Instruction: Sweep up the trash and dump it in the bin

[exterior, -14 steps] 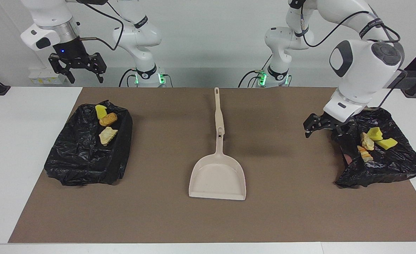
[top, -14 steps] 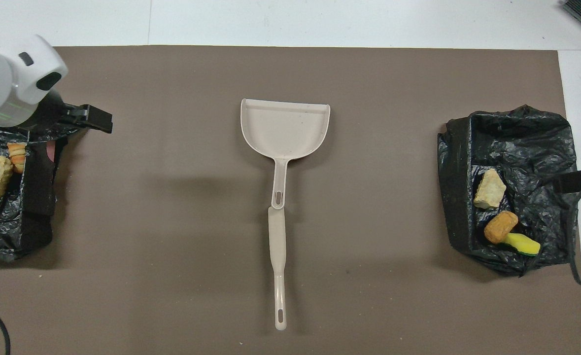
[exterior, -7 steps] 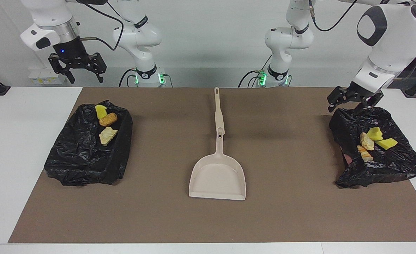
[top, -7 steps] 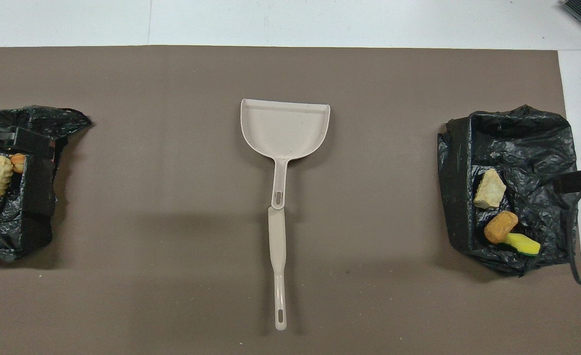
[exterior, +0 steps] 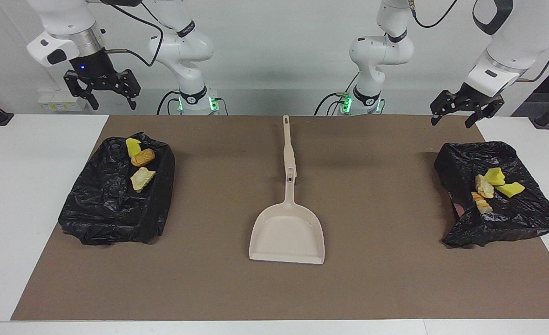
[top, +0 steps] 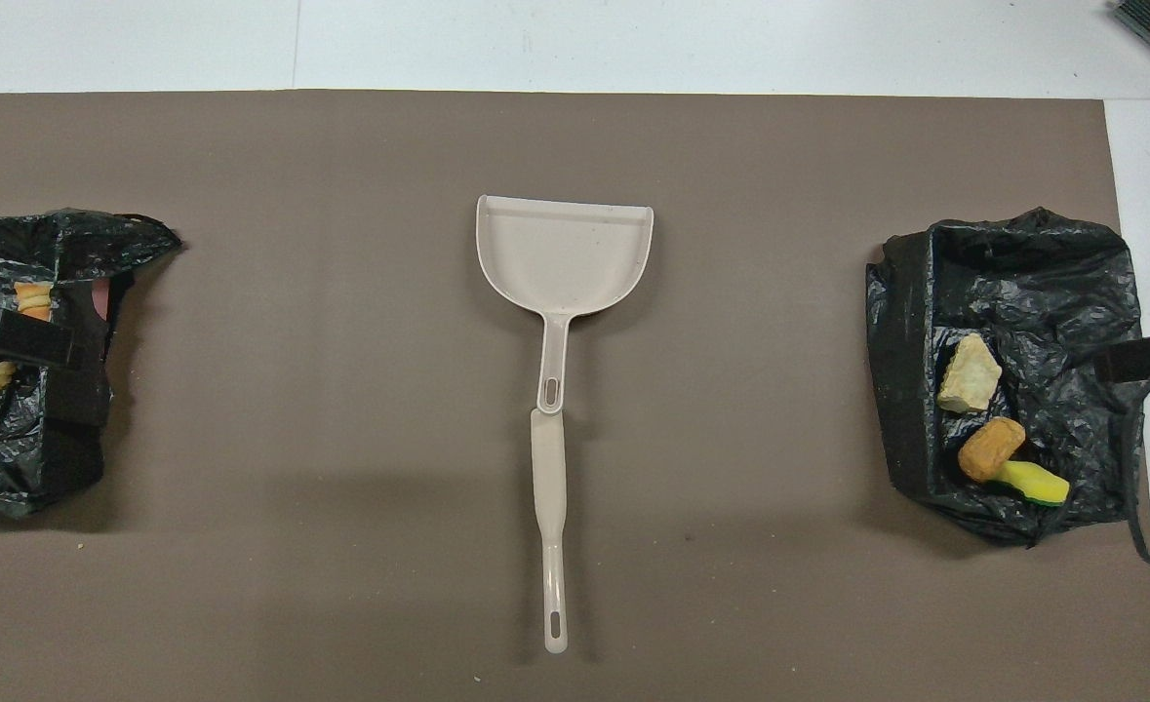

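Observation:
The beige dustpan lies flat mid-mat, its long handle pointing toward the robots, and it also shows in the overhead view. Trash lies in two black-bagged bins. The bin at the right arm's end holds a pale chunk, a brown chunk and a yellow sponge piece. The bin at the left arm's end holds several scraps. My left gripper hangs open and empty, raised high above that bin. My right gripper waits open, high up.
A brown mat covers most of the white table. In the overhead view dark gripper tips overlap both bins: the left one and the right one. A black cable loop hangs beside the right arm's bin.
My left gripper has lifted from the edge of its bin and drawn back toward the robots, staying open. The right arm, dustpan and trash have not moved.

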{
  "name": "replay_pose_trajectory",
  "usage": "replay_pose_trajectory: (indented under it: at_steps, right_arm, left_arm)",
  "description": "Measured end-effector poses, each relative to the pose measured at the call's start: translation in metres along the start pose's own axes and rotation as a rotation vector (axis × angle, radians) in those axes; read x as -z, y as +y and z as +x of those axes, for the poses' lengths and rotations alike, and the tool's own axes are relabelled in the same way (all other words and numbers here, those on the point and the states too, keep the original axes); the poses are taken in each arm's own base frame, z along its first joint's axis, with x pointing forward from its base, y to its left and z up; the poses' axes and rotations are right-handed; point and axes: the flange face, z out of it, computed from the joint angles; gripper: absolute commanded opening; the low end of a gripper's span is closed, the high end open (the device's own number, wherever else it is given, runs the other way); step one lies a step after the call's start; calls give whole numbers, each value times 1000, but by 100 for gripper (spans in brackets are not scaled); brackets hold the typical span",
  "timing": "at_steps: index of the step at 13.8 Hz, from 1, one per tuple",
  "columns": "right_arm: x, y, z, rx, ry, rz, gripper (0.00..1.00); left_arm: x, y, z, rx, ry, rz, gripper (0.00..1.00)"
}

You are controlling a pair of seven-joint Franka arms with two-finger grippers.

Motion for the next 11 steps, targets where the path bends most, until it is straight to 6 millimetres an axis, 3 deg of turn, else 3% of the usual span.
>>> replay_pose_trajectory:
  at_steps: [11]
  right_arm:
    - [-1,0,0,0,-2,0,100]
  left_arm:
    - [-2,3,-1,-5,-2,0,100]
